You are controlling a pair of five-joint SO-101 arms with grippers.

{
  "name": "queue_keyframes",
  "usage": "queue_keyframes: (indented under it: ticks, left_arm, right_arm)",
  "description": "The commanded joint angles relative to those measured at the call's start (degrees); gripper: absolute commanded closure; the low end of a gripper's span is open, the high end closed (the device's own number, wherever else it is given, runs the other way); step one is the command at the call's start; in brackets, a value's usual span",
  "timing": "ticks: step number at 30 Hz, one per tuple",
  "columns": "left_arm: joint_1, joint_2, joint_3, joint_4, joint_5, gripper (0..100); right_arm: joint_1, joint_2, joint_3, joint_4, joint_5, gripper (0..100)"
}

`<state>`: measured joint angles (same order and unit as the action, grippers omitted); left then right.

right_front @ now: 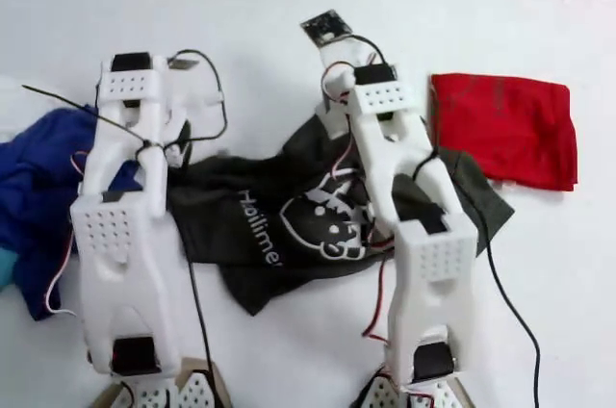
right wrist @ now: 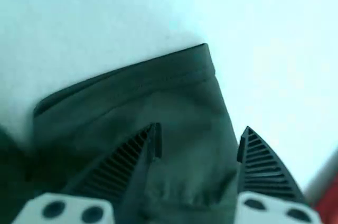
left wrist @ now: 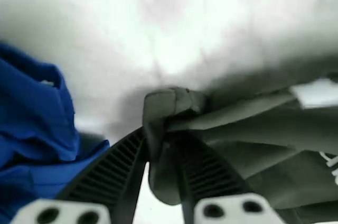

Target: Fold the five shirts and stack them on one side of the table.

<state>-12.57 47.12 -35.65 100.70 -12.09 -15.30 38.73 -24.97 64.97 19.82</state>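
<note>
A dark grey shirt with a white print lies crumpled on the table between the two arms. My left gripper is shut on a bunched fold of it, at the shirt's left edge. My right gripper stands open just above a flat hemmed edge of the same shirt, at its far side. A red shirt lies folded at the right. A blue shirt sits in a heap at the left, next to the held fold.
A sliver of light teal cloth peeks out at the left edge under the blue heap. Thin cables run from both arms across the dark shirt. Bare white table stretches along the far side.
</note>
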Motion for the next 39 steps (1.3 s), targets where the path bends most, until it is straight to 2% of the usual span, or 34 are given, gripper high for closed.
queue_keyframes:
  ticks: [1,5,7,9,11,15,23,30,35,39]
  left_arm:
    - [0.2,-1.1,-0.7,1.1,0.3,96]
    - [0.1,-1.2,-0.7,1.2,0.3,97]
    - [0.1,-1.2,-0.7,1.2,0.3,97]
    - [0.1,-1.2,-0.8,1.2,0.3,97]
    - [0.1,-1.3,-1.0,1.2,0.3,97]
    - [0.1,-3.7,-2.1,1.3,0.3,97]
    - [0.1,-18.4,-1.5,1.3,0.3,97]
    - [0.1,-29.5,-2.2,1.1,0.3,97]
    - [0.1,-35.4,-2.9,0.4,0.2,97]
    - [0.1,-39.2,-10.1,0.8,0.2,97]
  right_arm:
    - [0.0,4.9,-8.0,0.0,0.0,76.2]
    - [0.0,11.5,-16.9,4.7,0.1,77.6]
    - [0.0,14.1,-22.0,7.7,0.2,85.4]
    - [0.3,16.1,-27.2,10.4,0.1,98.2]
    - [0.9,17.3,-31.9,13.6,-0.2,96.0]
    - [2.1,17.5,-41.4,20.6,-0.2,97.8]
    - [4.2,17.5,-62.5,36.1,0.0,98.1]
    - [6.0,13.5,-70.0,36.5,-0.1,98.1]
    - [6.7,2.9,-70.2,36.4,-0.3,98.1]
    - [8.1,-7.6,-70.1,36.4,-0.3,98.1]
